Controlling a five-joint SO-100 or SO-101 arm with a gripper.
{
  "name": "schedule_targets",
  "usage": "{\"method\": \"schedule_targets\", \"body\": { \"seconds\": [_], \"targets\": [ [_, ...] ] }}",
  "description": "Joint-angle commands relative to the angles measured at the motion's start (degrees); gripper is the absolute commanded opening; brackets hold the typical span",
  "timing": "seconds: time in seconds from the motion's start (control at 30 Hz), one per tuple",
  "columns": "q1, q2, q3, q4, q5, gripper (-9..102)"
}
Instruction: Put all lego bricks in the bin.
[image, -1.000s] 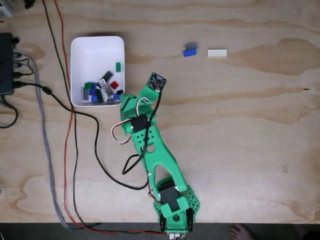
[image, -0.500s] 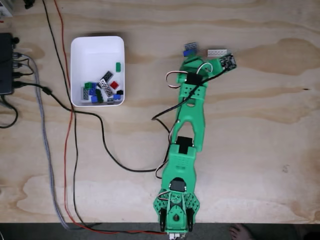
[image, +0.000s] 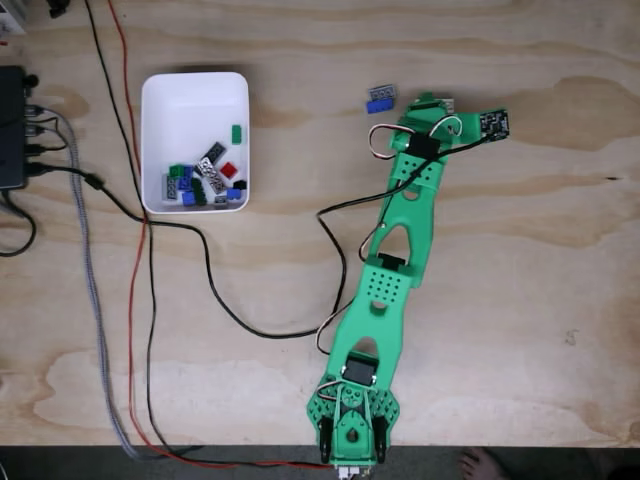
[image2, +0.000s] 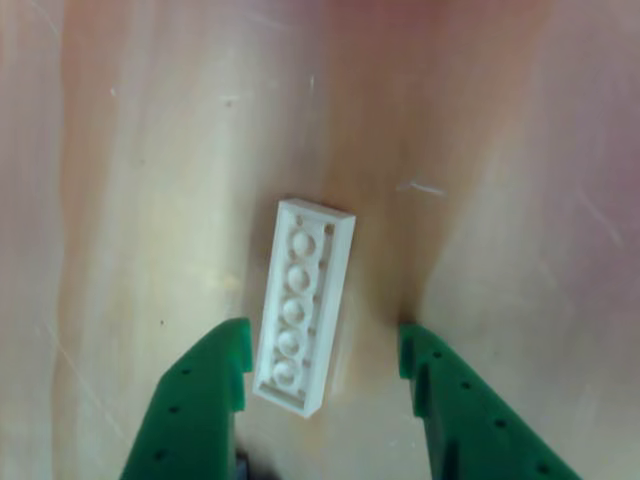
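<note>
Since a second ago the arm has swung from the bin's lower right corner across to the right side of the table, and in the last half second it has reached a little further right and up. In the fixed view its head now lies over the white plate, of which only a sliver shows at the upper edge of the wrist. The grey and blue brick pair sits where it was, just left of the arm's tip and clear of it.

In the other view the gripper is partly open, its two green fingers standing either side of the white plate. The plate lies flat on the wood, hollow underside up, slightly tilted, its near end between the fingertips and closer to the left finger. Whether that finger touches it is hard to tell; the right one is clearly apart from it.

The bin sits at the upper left, unmoved. Its contents look unchanged: a cluster of bricks is piled along its lower wall, in grey, blue, green, black and red, with one green piece lying apart by the right wall. The upper half of the bin is bare.

Cables run down the table left of the bin.
</note>
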Motion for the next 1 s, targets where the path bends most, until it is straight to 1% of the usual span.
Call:
{"method": "schedule_targets", "body": {
  "seconds": [0.0, 0.13, 0.23, 0.3, 0.47, 0.6, 0.63, 0.7, 0.8, 0.97],
  "targets": [
    [1.67, -1.14, -6.94, -0.09, -2.72, 10],
    [1.85, -3.96, -9.67, 0.88, -4.83, 3],
    [1.85, -4.13, -9.84, 1.67, -6.33, 0],
    [1.76, -3.52, -8.44, 1.67, -7.03, 0],
    [2.37, 9.14, 9.58, -3.52, -7.91, 0],
    [2.02, 22.50, 24.26, -4.83, -8.70, 0],
    [1.93, 26.81, 29.18, -6.33, -8.70, 1],
    [2.90, 33.57, 36.56, -10.81, -5.98, 11],
    [3.52, 33.84, 34.37, -13.71, -3.87, 17],
    [0.97, 18.19, 12.48, -10.46, -5.45, 20]
  ]
}}
